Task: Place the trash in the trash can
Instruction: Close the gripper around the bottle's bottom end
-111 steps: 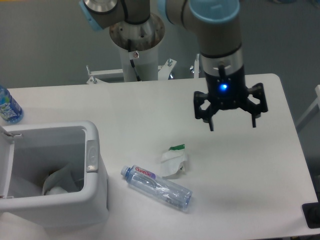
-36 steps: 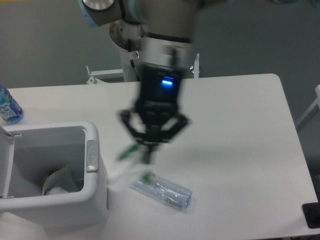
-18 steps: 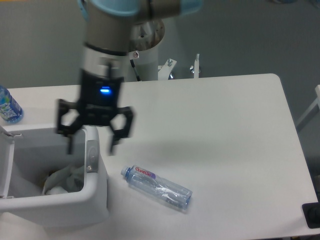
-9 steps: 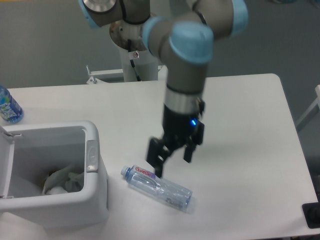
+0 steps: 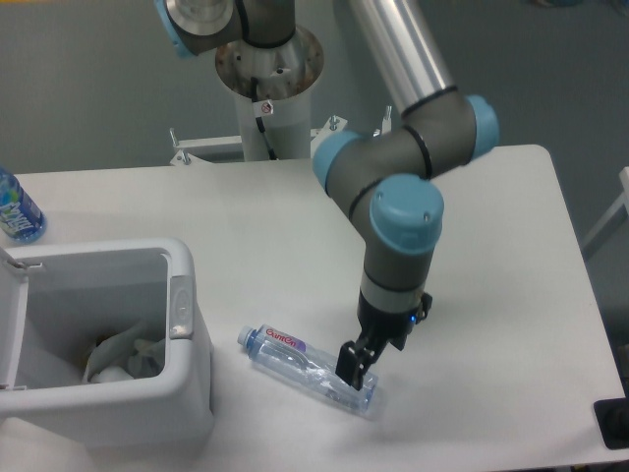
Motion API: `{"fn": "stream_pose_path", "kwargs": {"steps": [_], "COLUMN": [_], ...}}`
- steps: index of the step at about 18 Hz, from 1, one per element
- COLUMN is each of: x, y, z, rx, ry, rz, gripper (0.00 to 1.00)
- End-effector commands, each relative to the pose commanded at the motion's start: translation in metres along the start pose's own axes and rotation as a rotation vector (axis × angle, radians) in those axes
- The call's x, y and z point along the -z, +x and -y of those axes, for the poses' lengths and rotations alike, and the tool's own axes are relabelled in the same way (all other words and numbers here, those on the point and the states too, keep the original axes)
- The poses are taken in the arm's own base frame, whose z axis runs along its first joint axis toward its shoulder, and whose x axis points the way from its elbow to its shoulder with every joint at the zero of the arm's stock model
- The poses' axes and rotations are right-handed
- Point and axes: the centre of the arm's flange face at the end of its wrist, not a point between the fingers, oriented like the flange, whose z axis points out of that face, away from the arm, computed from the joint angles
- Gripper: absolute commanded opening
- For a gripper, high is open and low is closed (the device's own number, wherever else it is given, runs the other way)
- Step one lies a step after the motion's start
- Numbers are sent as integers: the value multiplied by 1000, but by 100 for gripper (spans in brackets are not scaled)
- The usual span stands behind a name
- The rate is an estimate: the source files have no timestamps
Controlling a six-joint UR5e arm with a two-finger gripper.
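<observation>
The wrapper has left the table, apparently into the bin [image 5: 187, 295]; the gripper [image 5: 356, 366] has dropped toward the bottle [image 5: 305, 367] near the front edge, jaw state unclear

white table [image 5: 256, 216], blue-labelled bottle [image 5: 17, 211]

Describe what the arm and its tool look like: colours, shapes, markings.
The arm is a silver-grey metal tube with grey rounded joints capped in light blue. Its wrist narrows to a grey cylinder, then a black tool with dark fingers and a small blue light glowing on its body. A white pedestal carries the base. No lettering is legible.
</observation>
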Motion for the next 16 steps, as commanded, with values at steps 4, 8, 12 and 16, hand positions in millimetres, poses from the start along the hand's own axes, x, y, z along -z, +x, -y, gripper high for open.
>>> {"fn": "stream_pose_path", "kwargs": {"steps": [4, 8, 12, 16], "x": [-23, -48, -58, -63], "y": [-2, 3, 15, 19], "z": [-2, -1, -8, -13], "rx": [1, -8, -29, -37], "ry": [-30, -44, -51, -59], "rz": [11, 49, 62, 67], "gripper": [100, 100, 100, 100]}}
